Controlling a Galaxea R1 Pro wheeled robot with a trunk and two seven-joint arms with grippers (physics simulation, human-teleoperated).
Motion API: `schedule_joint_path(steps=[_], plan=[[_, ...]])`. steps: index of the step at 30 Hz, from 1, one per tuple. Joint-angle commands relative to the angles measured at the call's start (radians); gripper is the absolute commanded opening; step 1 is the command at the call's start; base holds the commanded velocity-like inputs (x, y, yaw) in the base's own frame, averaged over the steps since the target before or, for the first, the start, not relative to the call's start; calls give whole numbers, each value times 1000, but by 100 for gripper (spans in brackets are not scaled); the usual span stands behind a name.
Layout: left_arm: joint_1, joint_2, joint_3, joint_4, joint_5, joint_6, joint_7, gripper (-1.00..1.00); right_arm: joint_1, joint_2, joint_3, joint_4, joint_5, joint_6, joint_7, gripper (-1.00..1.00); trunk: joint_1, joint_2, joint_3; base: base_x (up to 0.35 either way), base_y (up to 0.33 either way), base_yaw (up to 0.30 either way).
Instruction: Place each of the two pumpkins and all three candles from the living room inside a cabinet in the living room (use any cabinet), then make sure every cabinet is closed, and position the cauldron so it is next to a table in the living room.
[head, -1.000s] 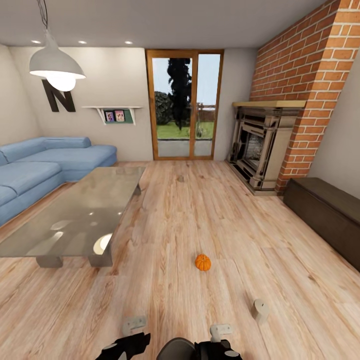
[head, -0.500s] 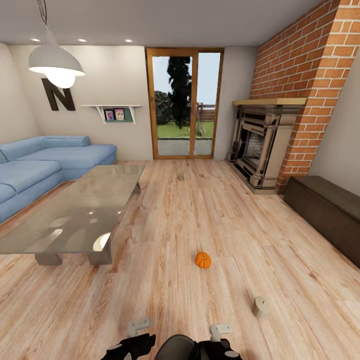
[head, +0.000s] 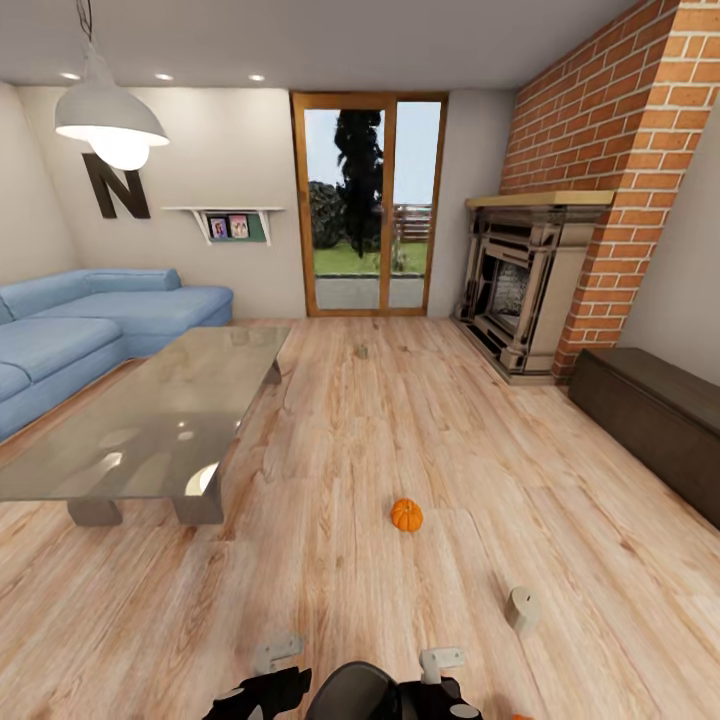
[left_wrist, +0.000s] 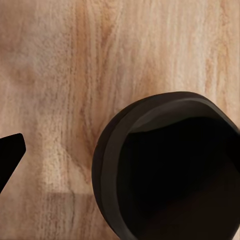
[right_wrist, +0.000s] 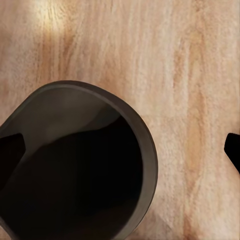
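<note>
The glass-topped table (head: 150, 425) serves as the landmark here: it stands on the wooden floor (head: 420, 440) in front of the blue sofa (head: 90, 325), and its top reflects the white pendant lamp (head: 108, 122) hanging above it. To the right of the table and nearer the robot, one orange pumpkin (head: 406, 514) sits alone on the floor, well apart from the table legs. Farther right of the table and closer still to the robot, a grey-beige candle (head: 520, 607) stands upright on the boards. Beyond the table's far end, a small greyish object (head: 362, 352) rests on the floor; it is too small to identify for certain. Across the room from the table, the dark-brown cabinet (head: 655, 420) runs along the right wall beside the brick fireplace (head: 525, 285), and its fronts look flush and closed. The cauldron (left_wrist: 170, 170) appears from above in both wrist views, a black open-mouthed pot with the floor around it, and in the head view its dark rounded rim sits at the bottom edge between the two arms. The left gripper (head: 262, 668) and the right gripper (head: 441, 667) show pale finger parts just either side of that rim; whether their jaws are spread or clamped on the pot cannot be told.
</note>
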Motion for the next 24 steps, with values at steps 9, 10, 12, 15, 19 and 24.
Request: schedule_joint_path(steps=[9, 10, 12, 15, 19, 24], plan=[[0, -1, -10, 16, 8, 3, 2, 100, -1, 0, 4, 12, -1, -14, -3, 100, 34, -64, -29, 0, 0, 0], [0, -1, -10, 17, 8, 3, 2, 100, -1, 0, 4, 13, -1, -14, -3, 100, 38, -71, -32, 0, 0, 0], [0, -1, -10, 18, 8, 3, 2, 100, -1, 0, 4, 15, -1, -14, -3, 100, 46, -85, -39, 0, 0, 0], [0, -1, -10, 18, 8, 3, 2, 100, -1, 0, 4, 16, -1, -15, -3, 100, 57, -106, -48, 0, 0, 0], [0, -1, -10, 18, 8, 3, 2, 100, -1, 0, 4, 16, -1, -15, -3, 100, 73, -134, -61, 0, 0, 0], [0, -1, -10, 19, 8, 3, 2, 100, -1, 0, 4, 17, -1, -15, -3, 100, 92, -169, -76, 0, 0, 0]])
